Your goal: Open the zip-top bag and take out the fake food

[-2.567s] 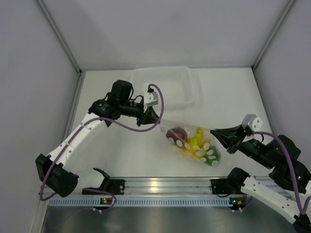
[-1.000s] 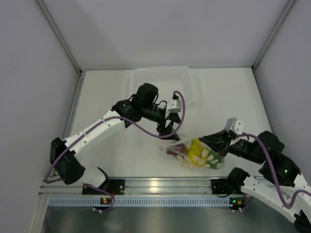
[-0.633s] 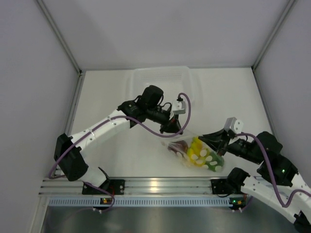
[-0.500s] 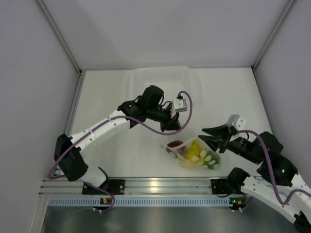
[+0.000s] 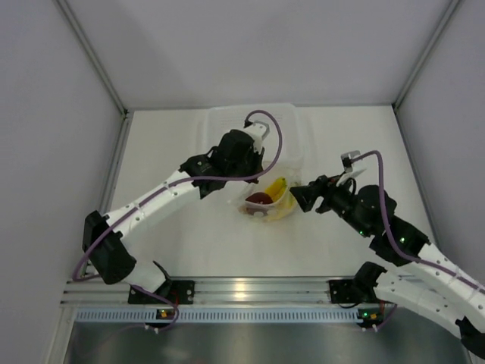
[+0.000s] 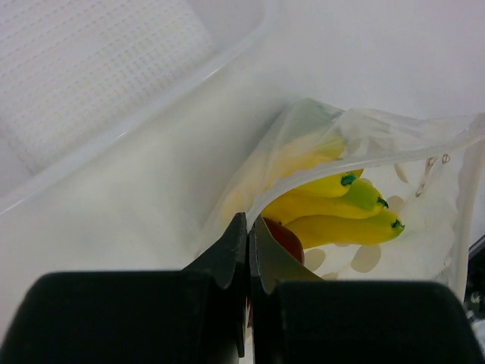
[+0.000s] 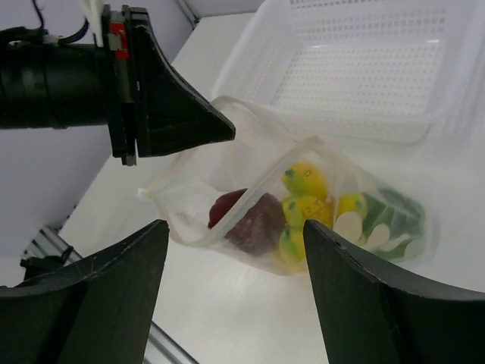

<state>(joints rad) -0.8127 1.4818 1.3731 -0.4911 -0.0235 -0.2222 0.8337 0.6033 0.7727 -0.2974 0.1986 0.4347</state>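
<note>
Your left gripper (image 6: 248, 224) is clenched on one lip of the zip-top bag (image 6: 424, 220), just at 6 o'clock of the tray (image 5: 295, 125). Right gripper (image 7: 231, 227), jaws spread and empty, faces it from 3 o'clock. You're mid-opening, I'd say: catch the opposite lip, pull apart. Fake food (image 7: 261, 220) is inside.

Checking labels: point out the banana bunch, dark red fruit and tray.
banana bunch (image 6: 333, 203), left wrist view, middle banana.
dark red fruit (image 7: 254, 220), right wrist view, its front face.
tray (image 7: 379, 68), right wrist view, bare perforated floor.
</note>
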